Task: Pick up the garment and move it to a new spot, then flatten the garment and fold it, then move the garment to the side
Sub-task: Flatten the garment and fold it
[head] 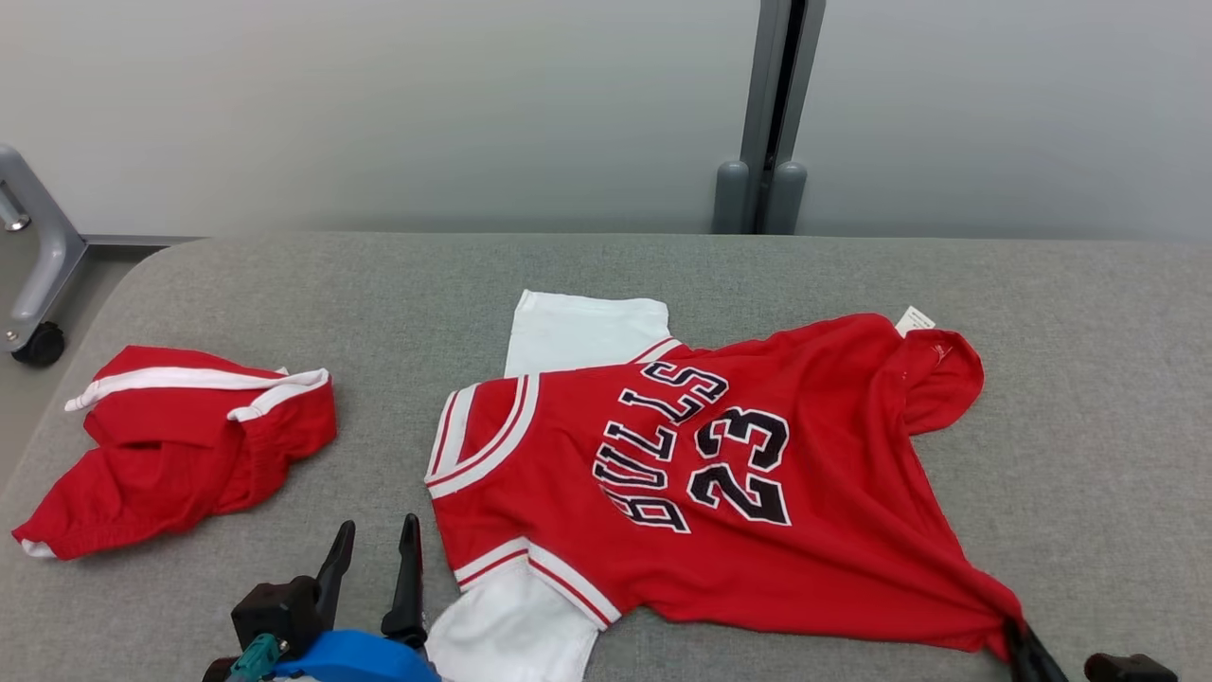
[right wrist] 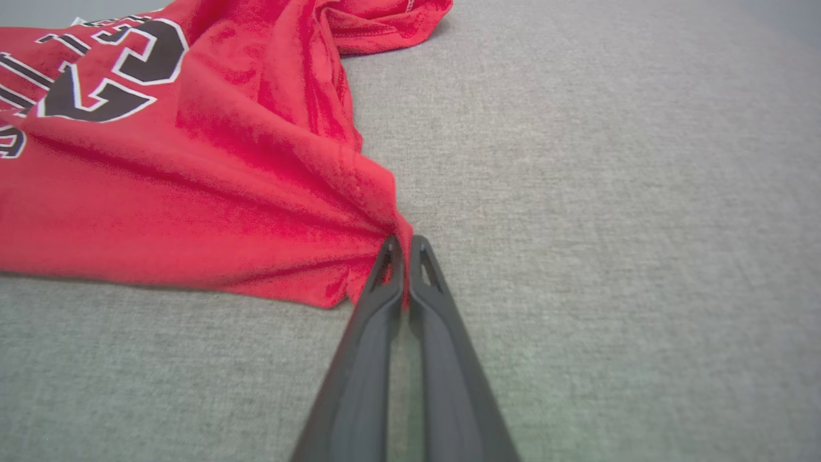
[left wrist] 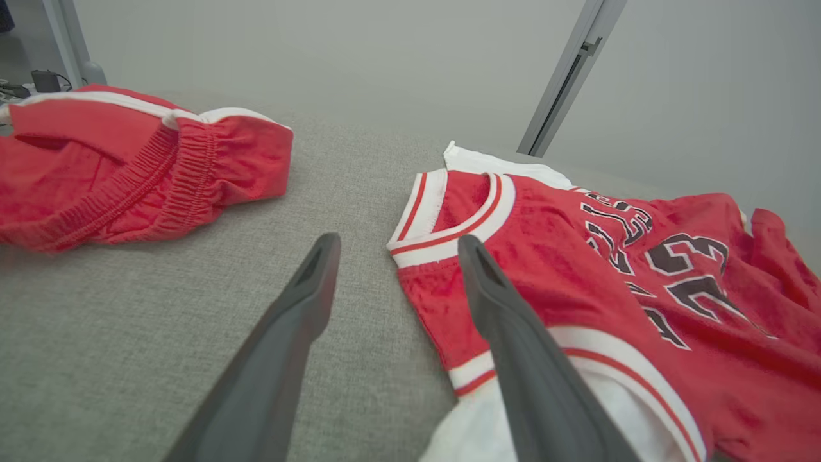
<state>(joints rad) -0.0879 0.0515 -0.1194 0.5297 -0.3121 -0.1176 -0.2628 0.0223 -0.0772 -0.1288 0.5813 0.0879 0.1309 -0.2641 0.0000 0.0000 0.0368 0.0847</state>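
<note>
a thin red basketball jersey with white sleeves (head: 720, 474) lies rumpled across the middle of a grey cloth-topped table (head: 1089, 426). the right gripper (right wrist: 403, 247) is pinched tight on its near hem corner. the left gripper (left wrist: 397, 244) is spread wide just beside the collar. the cloth looks light and limp and will likely sag and bunch, so the shoulder edge seems the best second hold.

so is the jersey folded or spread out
Spread out: the jersey lies open on the table, lettering fully visible, one hem corner bunched in the right gripper.
</note>
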